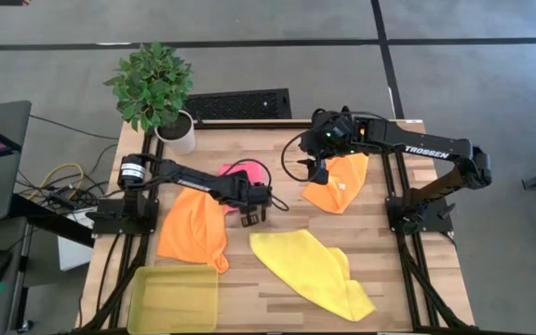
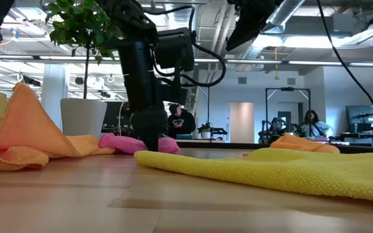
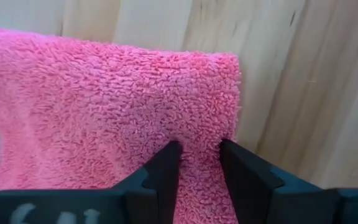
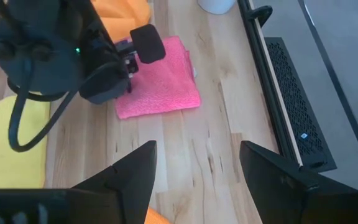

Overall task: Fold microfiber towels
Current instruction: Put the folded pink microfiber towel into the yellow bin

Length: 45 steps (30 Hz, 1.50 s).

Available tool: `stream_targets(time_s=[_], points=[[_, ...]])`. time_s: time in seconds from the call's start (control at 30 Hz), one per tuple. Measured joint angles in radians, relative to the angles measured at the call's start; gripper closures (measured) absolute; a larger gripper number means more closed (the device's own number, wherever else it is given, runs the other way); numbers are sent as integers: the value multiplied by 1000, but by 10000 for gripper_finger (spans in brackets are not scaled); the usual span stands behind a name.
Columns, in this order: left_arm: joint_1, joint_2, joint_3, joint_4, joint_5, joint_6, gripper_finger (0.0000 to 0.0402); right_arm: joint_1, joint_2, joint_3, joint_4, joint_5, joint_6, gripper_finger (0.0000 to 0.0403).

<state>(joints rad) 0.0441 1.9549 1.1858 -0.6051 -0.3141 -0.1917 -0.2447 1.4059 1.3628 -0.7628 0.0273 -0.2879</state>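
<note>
High view shows the pink towel (image 1: 249, 171) at the far middle of the table (image 1: 417, 279), looking already folded into a neat rectangle. The left gripper (image 3: 199, 155) is closing its fingers over that towel near its edge. Still loose: two orange towels, one near-left (image 1: 192, 233) and one far-right (image 1: 339, 182), plus one yellow towel (image 1: 314, 270) in front. So roughly one of four done. The right gripper (image 4: 197, 162) hovers spread wide, holding nothing.
</note>
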Motion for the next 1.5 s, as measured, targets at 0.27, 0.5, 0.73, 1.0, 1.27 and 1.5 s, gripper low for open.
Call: stream_targets(time_s=[0.27,0.5,0.73,1.0,1.27,1.5], points=[[49,2,0,-5,83,51,392,0,0,0,0,0,0,148],[65,-44,13,-111,152,57,399,0,0,0,-1,0,0,148],[70,-133,51,-325,243,51,401,0,0,0,0,0,1,148],[31,-254,61,-436,341,-57,401,0,0,0,-1,0,1,148],[-49,-391,63,-554,399,-229,401,0,0,0,-1,0,1,148],[-186,-418,63,-632,544,-405,401,0,0,0,-7,0,1,148]])
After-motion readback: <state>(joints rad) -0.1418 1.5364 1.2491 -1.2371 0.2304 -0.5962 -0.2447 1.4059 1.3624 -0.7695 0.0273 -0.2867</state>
